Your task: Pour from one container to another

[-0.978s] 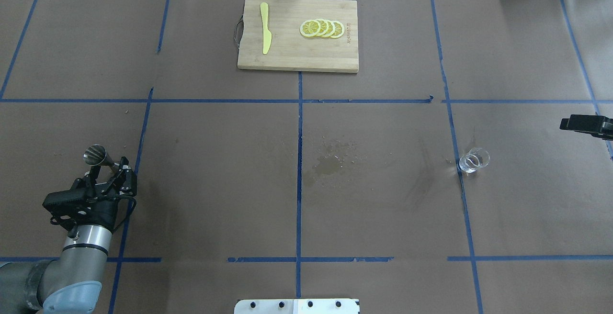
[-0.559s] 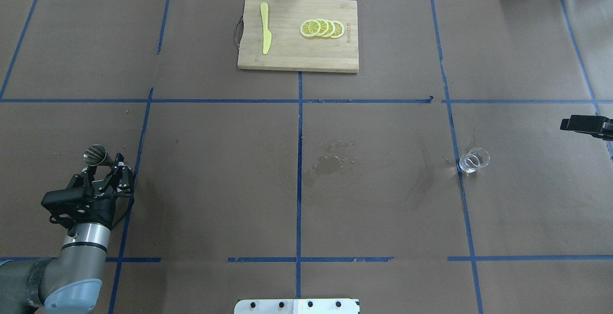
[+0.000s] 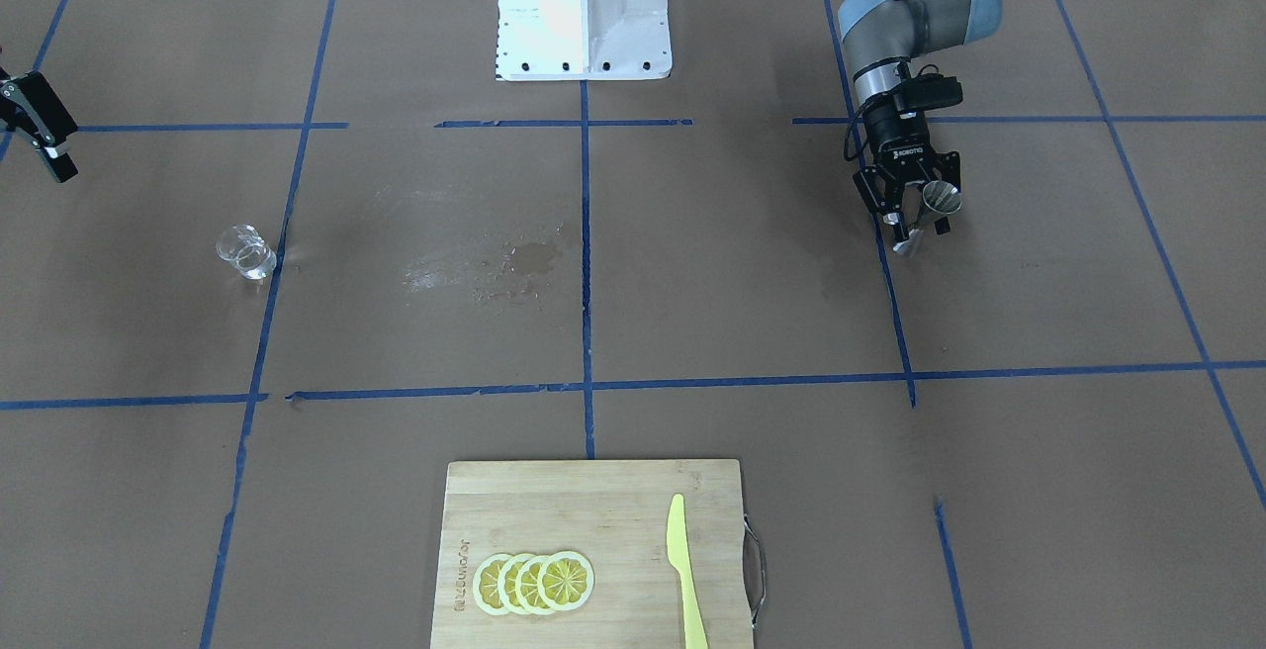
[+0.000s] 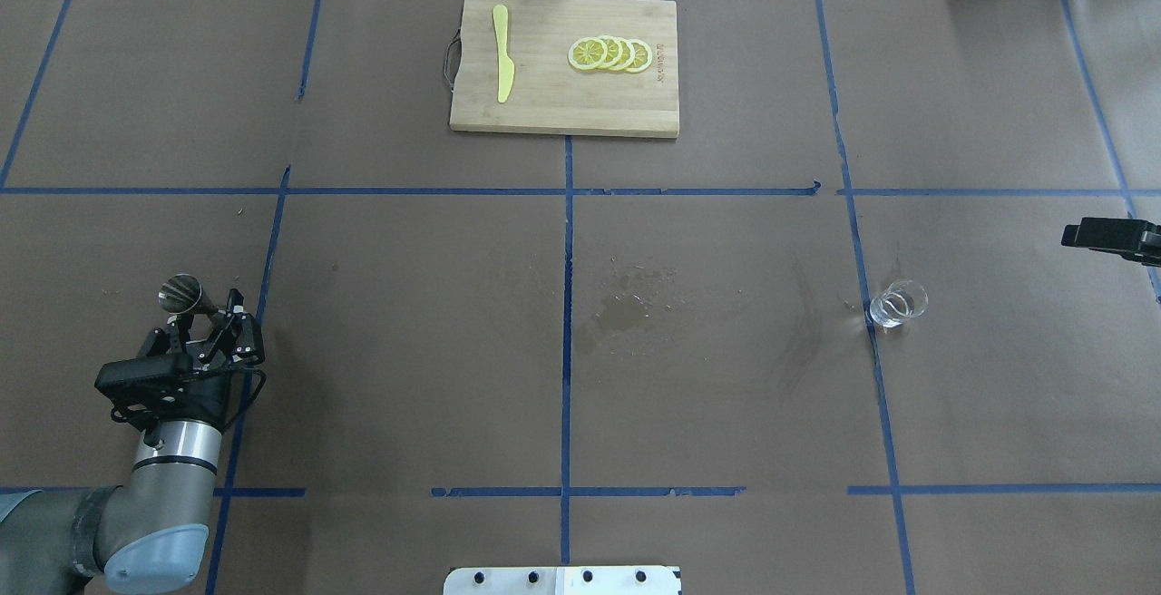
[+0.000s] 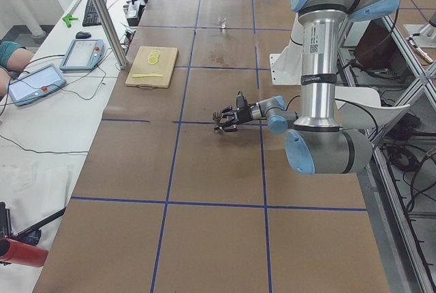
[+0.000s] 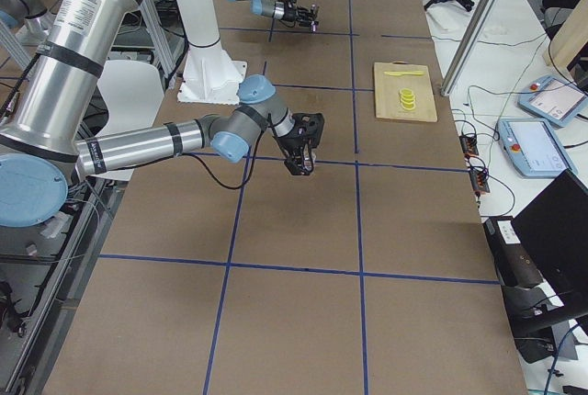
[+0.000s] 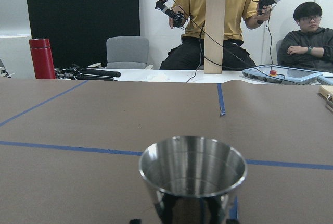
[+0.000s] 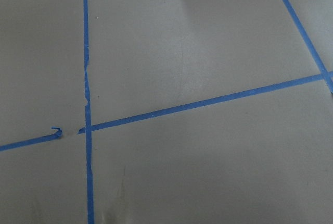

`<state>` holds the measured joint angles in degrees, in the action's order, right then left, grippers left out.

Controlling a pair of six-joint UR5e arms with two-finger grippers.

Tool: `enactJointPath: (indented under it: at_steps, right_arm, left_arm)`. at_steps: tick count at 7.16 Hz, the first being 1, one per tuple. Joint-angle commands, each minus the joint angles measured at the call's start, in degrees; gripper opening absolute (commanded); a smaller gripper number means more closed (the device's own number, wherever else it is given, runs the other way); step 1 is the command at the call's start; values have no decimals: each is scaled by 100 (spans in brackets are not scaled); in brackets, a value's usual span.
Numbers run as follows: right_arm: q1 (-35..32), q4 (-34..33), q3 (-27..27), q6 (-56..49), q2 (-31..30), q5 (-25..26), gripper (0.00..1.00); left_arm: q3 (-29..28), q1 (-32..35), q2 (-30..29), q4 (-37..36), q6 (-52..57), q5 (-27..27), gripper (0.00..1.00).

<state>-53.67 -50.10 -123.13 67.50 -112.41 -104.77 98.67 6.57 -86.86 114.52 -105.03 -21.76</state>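
Observation:
The steel jigger (image 4: 184, 293) stands on the brown table at the near left, also seen at jigger (image 3: 938, 201). My left gripper (image 4: 207, 312) is open, one finger on each side of the jigger's lower half. In the left wrist view the jigger's cup (image 7: 192, 174) fills the bottom centre, very close. The clear glass cup (image 4: 898, 303) stands upright far to the right on a blue tape line, seen too at glass cup (image 3: 244, 253). My right gripper (image 4: 1075, 235) hovers beyond the cup at the table's right edge. It is wide open.
A wooden cutting board (image 4: 544, 105) with lemon slices (image 4: 609, 54) and a yellow knife (image 4: 502, 53) lies at the far centre. A wet stain (image 4: 621, 305) marks the middle of the table. People sit beyond the table's far edge.
My left gripper has crept slightly forward and to the right around the jigger. The jigger, the glass cup and the right arm have not moved.

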Motion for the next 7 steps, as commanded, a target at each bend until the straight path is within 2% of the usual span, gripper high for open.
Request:
enactJointPath:
  at_steps: [1, 7]
  right_arm:
    - [-3, 0, 0, 0, 0, 0, 100]
    - [-3, -9, 17, 0, 0, 0, 100]
  left_arm:
    - [-41, 72, -24, 0, 0, 39, 62]
    - [-138, 143, -94, 0, -26, 180, 57]
